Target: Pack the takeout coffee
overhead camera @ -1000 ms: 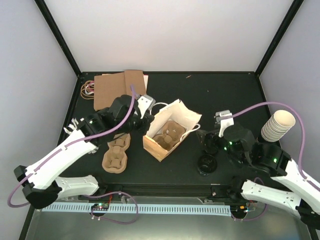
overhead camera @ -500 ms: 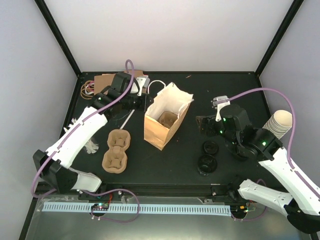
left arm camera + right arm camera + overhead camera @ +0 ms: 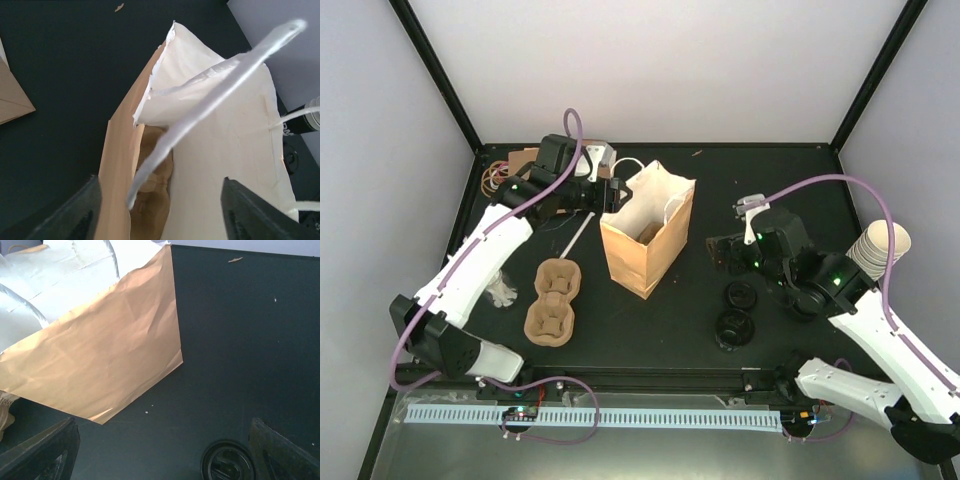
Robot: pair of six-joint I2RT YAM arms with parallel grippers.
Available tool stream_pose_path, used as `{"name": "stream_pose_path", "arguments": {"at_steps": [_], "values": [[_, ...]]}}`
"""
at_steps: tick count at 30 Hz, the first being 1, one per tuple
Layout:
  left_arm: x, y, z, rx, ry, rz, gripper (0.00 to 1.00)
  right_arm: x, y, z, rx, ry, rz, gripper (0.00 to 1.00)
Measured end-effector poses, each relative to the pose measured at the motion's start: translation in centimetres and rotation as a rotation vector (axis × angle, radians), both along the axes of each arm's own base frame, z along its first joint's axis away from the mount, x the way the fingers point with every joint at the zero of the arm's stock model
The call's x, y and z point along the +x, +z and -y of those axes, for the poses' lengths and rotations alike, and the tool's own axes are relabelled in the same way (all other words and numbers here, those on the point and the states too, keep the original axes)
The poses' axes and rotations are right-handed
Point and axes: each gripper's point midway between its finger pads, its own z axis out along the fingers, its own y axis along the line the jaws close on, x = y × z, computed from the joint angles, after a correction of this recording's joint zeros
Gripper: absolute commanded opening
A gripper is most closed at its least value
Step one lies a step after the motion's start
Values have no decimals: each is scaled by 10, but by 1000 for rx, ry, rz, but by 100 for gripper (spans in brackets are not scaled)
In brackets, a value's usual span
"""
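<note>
You have one paper bag [image 3: 642, 250] standing on the surface [image 3: 790, 190]. Count two black cup lids [image 3: 740, 295] in view, both at the bag's four o'clock. There are two pulp trays [image 3: 553, 300]: one lies at the bag's eight o'clock, the other pulp tray [image 3: 155, 200] inside the bag. One stack of cream cups [image 3: 878, 250] sits at three o'clock, its cups too tight to count.

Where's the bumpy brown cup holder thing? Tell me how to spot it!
Find the brown paper bag standing in the middle of the black table. Just left of it, flat on the table, lies the cup tray. Unlike the smooth bag, it is low and lumpy, with round empty pockets.
</note>
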Motion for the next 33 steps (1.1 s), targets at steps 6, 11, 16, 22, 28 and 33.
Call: {"name": "stream_pose_path", "arguments": {"at_steps": [6,11,16,22,28,33], "values": [[-21,27,-12,-14,3,56,98,-5,-10,3,-13,6,-20,98],[-58,74,-33,-64,12,175,99,-10,-15,6,-10,7,-30,100],[-92,101,-55,-83,38,251,99,-12,-22,5,17,-24,-77,100],[-126,84,-75,-71,63,222,99,-16,-46,4,43,-89,-199,100],[-166,1,-95,-56,97,80,99,-41,-99,15,48,-132,-348,87],[-193,-27,-100,-116,99,29,99,-53,-114,26,43,-207,-427,73]]}}
